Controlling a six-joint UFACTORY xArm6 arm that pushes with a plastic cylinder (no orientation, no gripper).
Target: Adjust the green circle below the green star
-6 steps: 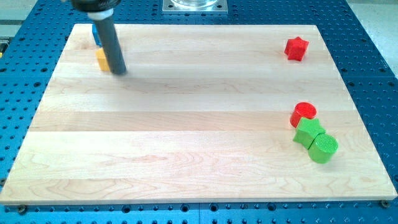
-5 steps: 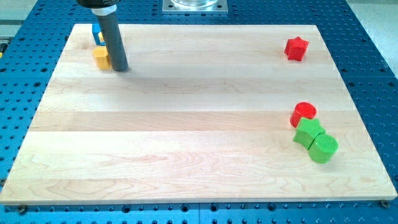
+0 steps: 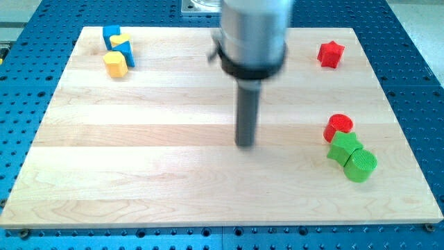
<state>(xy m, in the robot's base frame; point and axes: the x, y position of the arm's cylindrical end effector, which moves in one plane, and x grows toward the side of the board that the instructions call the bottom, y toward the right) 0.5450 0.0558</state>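
My tip (image 3: pixel 245 144) is bare, mid-frame, well apart from the green circle (image 3: pixel 361 165) at lower right, which touches the green star (image 3: pixel 345 147). Light, rigid, probably slides easily; I'd push its right side.

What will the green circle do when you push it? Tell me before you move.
The green circle sits flat on the wooden board, so it probably slides, not rolls. It touches the green star, which may shift too. My tip is well to its left.

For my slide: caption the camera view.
My tip mid-board, left of the touching red circle, green star and green circle.
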